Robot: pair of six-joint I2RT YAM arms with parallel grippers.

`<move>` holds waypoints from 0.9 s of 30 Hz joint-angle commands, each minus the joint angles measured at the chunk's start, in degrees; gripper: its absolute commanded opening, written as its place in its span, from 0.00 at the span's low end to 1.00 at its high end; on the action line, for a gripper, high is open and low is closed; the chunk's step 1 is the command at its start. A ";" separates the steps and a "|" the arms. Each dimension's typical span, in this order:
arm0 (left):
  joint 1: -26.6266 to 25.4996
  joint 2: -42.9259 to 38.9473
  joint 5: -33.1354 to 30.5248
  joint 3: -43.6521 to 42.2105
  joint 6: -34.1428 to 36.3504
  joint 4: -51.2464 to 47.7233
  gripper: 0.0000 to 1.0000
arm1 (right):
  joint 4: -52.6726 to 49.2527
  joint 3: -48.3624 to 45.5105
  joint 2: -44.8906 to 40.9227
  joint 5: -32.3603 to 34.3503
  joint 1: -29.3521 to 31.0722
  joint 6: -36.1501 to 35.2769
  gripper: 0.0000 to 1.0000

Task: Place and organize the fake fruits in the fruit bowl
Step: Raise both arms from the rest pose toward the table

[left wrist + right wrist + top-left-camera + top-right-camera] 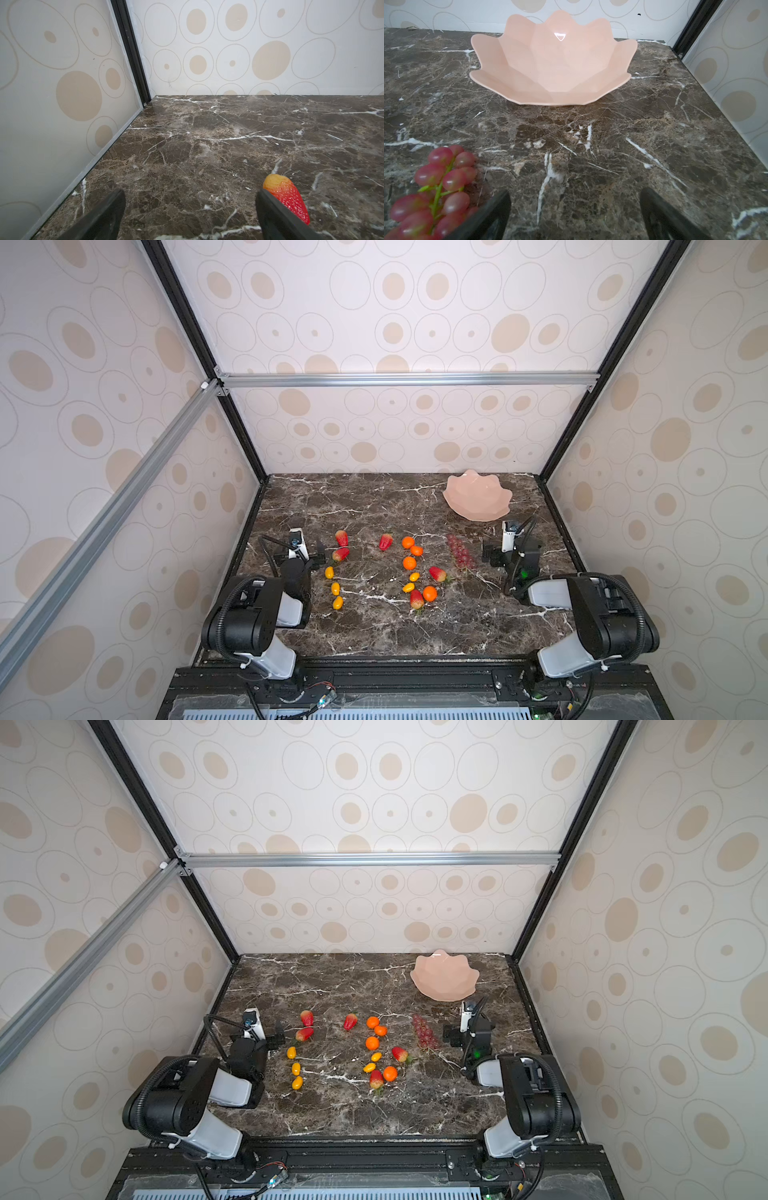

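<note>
1. While nothing is gripped, the left gripper and right gripper are held wide open.
2. A strawberry is seen just beside a left finger, and the grape bunch beside the right gripper.
3. Light, hard, slick plastic is judged: the strawberry is best pinched mid-body, the bunch across its width.
4. Beyond, the fruit bowl is seen empty near the table's far right corner.

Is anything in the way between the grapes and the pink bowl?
No, nothing I can see. In the right wrist view, only bare marble table lies between the grape bunch and the fruit bowl, and the bowl is empty. The right hand is open next to the bunch, holding nothing.
</note>
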 commanded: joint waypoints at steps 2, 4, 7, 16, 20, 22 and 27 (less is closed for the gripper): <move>0.30 -0.21 0.99 1.19 0.53 0.70 0.98 | 0.17 0.93 0.02 -0.10 -0.26 -0.28 1.00; 0.33 -0.21 0.99 1.19 0.53 0.72 0.98 | 0.28 0.84 -0.03 -0.06 -0.31 -0.26 1.00; 0.31 -0.21 1.01 1.20 0.53 0.64 0.98 | 0.25 0.85 -0.02 -0.10 -0.27 -0.23 1.00; 0.32 -0.13 1.08 1.26 0.53 0.64 0.98 | 0.16 0.97 0.04 -0.09 -0.30 -0.34 1.00; 0.26 -0.14 1.05 1.24 0.53 0.55 0.98 | 0.15 0.95 0.02 -0.10 -0.31 -0.32 1.00; 0.30 -0.21 0.84 0.98 0.53 0.99 0.98 | 0.14 0.96 0.00 -0.09 -0.27 -0.36 1.00; -2.01 -3.22 -0.95 -1.61 3.12 3.71 0.98 | 0.61 0.48 -0.41 -0.63 -0.28 -0.66 1.00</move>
